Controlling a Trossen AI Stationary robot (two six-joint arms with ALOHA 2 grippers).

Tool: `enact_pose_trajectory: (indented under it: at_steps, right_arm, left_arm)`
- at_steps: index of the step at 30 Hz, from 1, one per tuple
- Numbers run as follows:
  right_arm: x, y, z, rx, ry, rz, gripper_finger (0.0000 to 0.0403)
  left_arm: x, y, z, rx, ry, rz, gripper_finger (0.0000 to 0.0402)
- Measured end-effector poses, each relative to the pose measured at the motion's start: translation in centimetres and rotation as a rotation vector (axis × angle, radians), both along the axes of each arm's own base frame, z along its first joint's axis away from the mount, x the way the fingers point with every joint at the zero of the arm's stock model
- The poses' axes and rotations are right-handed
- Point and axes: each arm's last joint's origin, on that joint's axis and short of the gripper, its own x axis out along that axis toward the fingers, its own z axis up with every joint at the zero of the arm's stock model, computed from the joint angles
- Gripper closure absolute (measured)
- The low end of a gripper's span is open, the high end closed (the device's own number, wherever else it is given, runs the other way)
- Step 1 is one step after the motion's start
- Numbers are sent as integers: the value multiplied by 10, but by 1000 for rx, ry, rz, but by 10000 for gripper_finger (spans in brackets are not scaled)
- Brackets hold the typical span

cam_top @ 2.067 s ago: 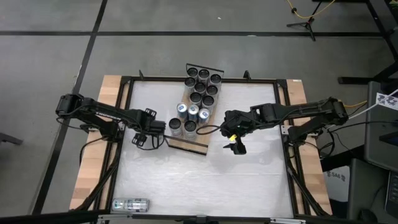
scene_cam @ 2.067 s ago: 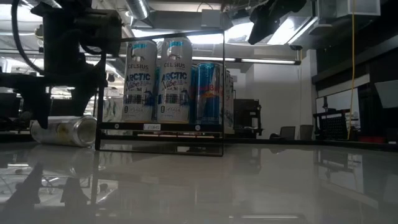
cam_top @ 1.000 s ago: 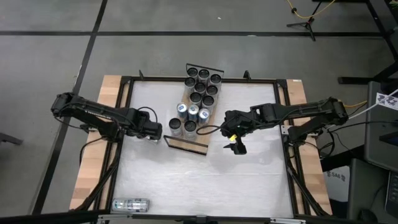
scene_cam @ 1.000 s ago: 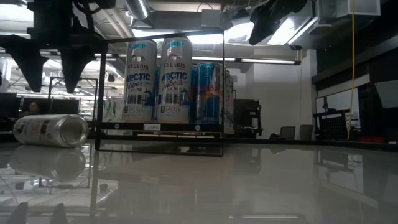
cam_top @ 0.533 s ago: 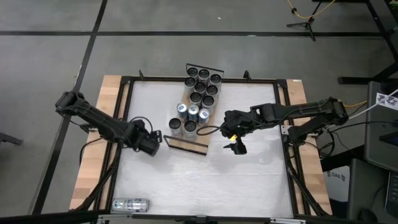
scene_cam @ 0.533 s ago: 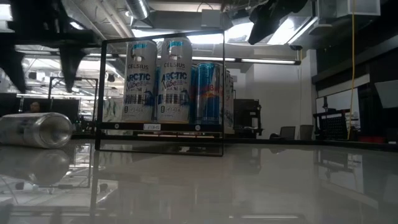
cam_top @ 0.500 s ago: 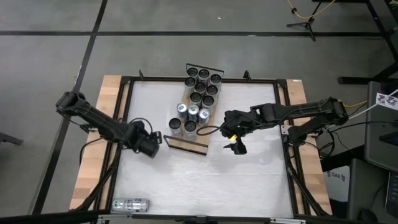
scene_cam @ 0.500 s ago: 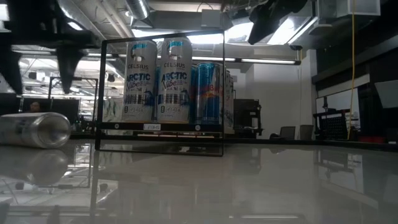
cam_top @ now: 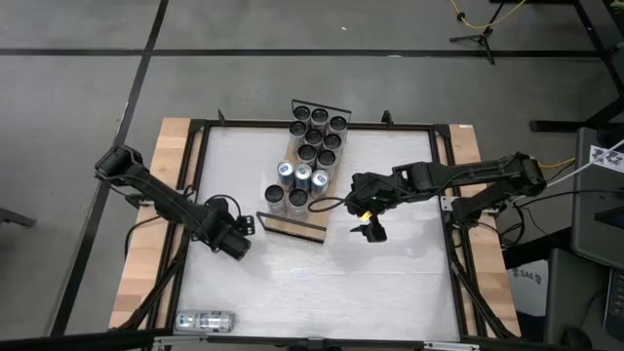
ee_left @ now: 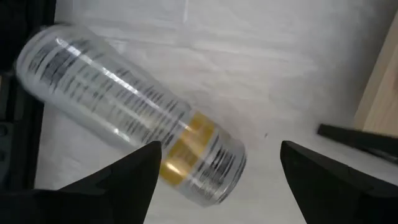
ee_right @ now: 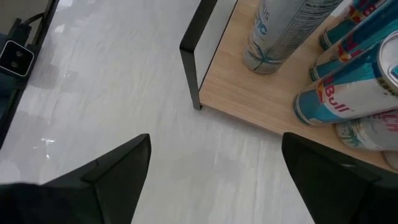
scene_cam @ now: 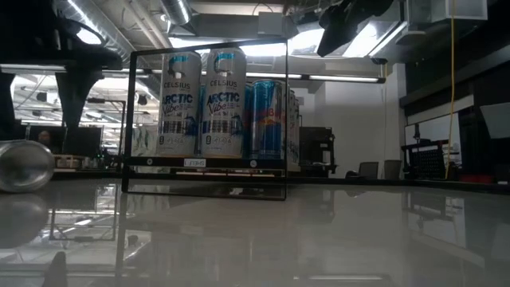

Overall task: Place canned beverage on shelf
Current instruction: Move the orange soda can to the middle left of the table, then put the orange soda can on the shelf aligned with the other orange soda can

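A clear canned beverage with a yellow band (ee_left: 124,112) lies on its side on the white table, also seen at the low view's left edge (scene_cam: 24,165). My left gripper (ee_left: 221,146) hangs open over it, fingers pointing down to either side above it (cam_top: 234,242); the arm hides the can from above. The shelf (cam_top: 292,226), a light-wood board with black wire end rails, lies slanted at the table's middle and carries several upright cans (cam_top: 312,146). My right gripper (cam_top: 369,229) waits open in the air to the right of the shelf's near end (ee_right: 249,93).
A second clear can (cam_top: 205,320) lies on its side by the table's near left corner. The shelf's near end rail (ee_right: 198,56) stands close to my right gripper. Bare white tabletop (cam_top: 331,283) spreads across the near half. Wooden strips (cam_top: 146,263) edge the table.
My left gripper has swung toward the table's near edge and risen a little, rolling about its own axis, its fingers still open. The lying can has moved with it, toward the near left in the low view, still on its side.
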Motion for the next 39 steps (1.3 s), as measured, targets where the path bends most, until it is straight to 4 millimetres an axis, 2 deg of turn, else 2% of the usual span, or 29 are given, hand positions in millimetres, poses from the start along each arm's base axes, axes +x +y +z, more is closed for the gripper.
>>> enact_pose_trajectory:
  at_steps: [10,17,23,30,39]
  right_arm:
    - [0,0,0,-1,0,0,45]
    - [0,0,0,-1,-1,0,45]
    - [0,0,0,-1,-1,-1,45]
    - [0,0,0,-1,-1,-1,45]
    - [0,0,0,-1,-1,-1,45]
  left_arm:
    - [2,-3,-1,-50,33,-157,82]
    - [-13,-20,-1,-168,89,85,82]
    - [-19,-33,-4,-201,122,96,82]
    - [-13,-35,-14,-130,130,97,82]
    - [-13,-23,-16,-90,179,142,82]
